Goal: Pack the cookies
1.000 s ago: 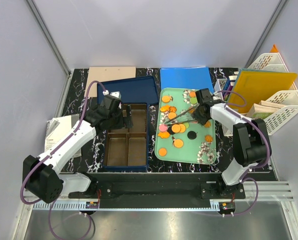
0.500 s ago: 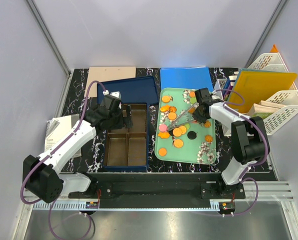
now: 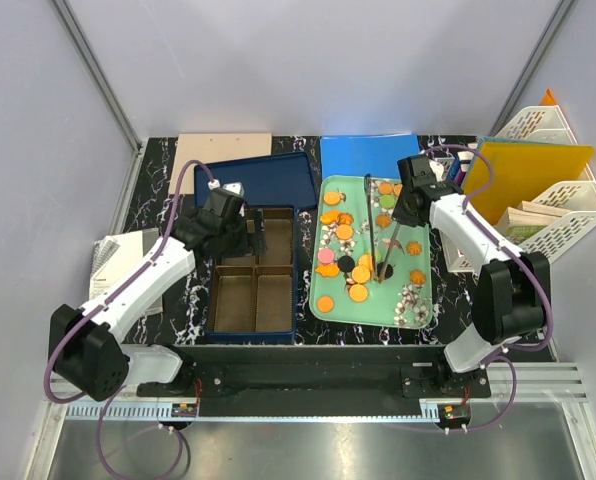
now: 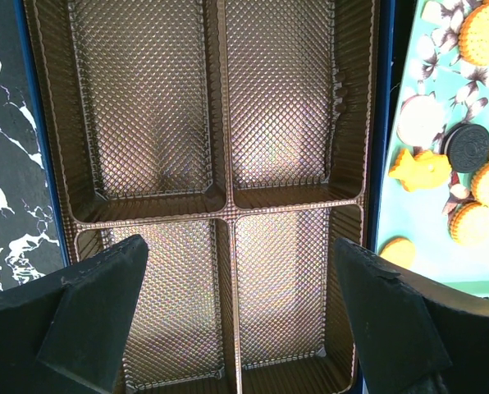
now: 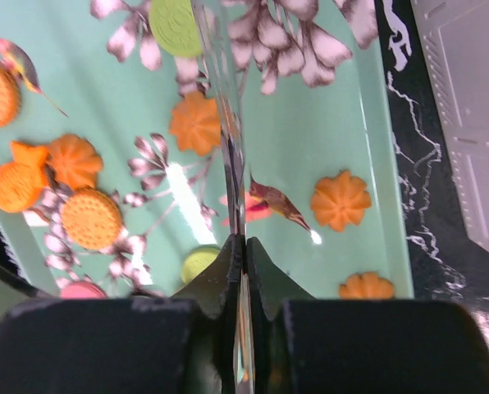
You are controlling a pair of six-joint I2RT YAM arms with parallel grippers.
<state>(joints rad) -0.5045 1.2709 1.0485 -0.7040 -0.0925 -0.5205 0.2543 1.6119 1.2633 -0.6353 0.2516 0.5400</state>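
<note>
From above: black marbled worktop point(image 3: 168, 165), shut in by plain grey walls. Carries a blue box point(image 3: 210, 300) with a brown insert point(image 3: 258, 300), a blue lid point(image 3: 268, 180) behind it, and to the right a mint-green tray point(image 3: 373, 308) holding all the cookies point(image 3: 325, 303). Toward the back, one beige board point(image 3: 223, 145) and one blue folder point(image 3: 373, 155); at the far right, white file racks point(image 3: 568, 215) with a yellow folder point(image 3: 528, 175). Left hand point(image 3: 250, 238) hangs over the box's far end, hiding part of the insert. Right hand point(image 3: 404, 212) grips metal tongs point(image 3: 383, 235) whose joined end reaches down among the cookies. Cannot tell whether one is caught.

From the left wrist: fingers spread wide over four bare compartments. At the right edge, a strip of tray with one black cookie, one pale disc and about six orange ones, several cut off.

From the right wrist: dark fingers pressed together on the tongs, the two blades meeting — tips out of frame. Around them on the tray, seven orange cookies, two green, one pink, some cropped or half hidden behind the hand.
</note>
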